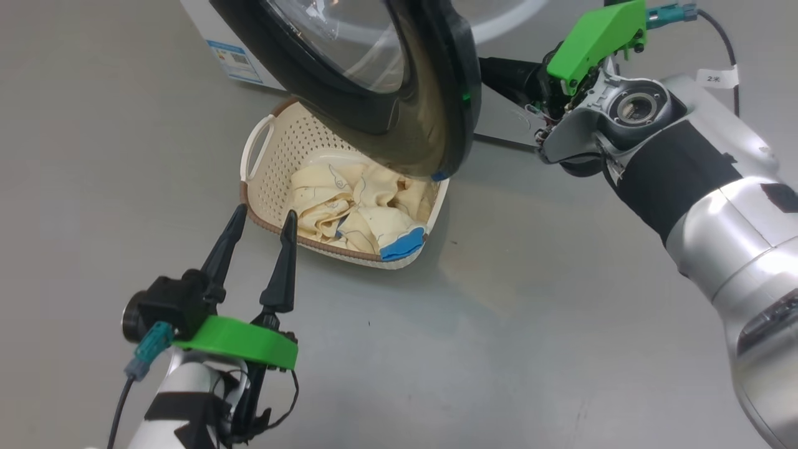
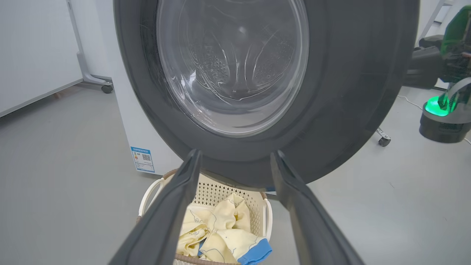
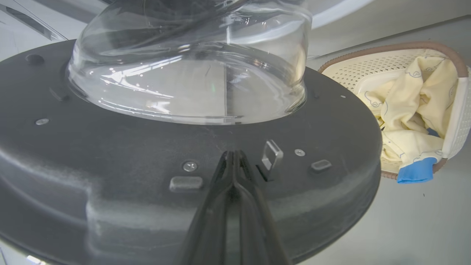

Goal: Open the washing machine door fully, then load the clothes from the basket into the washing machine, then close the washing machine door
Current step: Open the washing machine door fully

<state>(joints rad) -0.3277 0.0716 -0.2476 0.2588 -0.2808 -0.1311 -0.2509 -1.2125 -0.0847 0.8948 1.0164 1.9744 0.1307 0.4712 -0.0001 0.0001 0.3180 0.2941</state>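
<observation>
The washing machine door (image 1: 436, 112) stands partly swung out, its black frame hanging over the far side of the basket (image 1: 265, 181). Cream-yellow clothes (image 1: 349, 209) with a blue trim patch lie in the basket on the floor. My left gripper (image 1: 265, 215) is open, its tips just at the basket's near rim and holding nothing. In the left wrist view the door's outer face (image 2: 331, 92) and the clothes (image 2: 224, 228) lie ahead. My right gripper (image 3: 232, 154) is shut, tips against the door's inner face (image 3: 110, 147) beside the metal latch hook (image 3: 271, 154). The washing machine (image 2: 128, 110) is white.
A blue label (image 2: 142, 159) marks the machine's lower corner. Grey floor (image 1: 499, 343) spreads around the basket. A wheeled stand's caster (image 2: 106, 88) sits at the far left, another caster (image 2: 383, 140) at the right, near a dark unit with a green light (image 2: 438, 106).
</observation>
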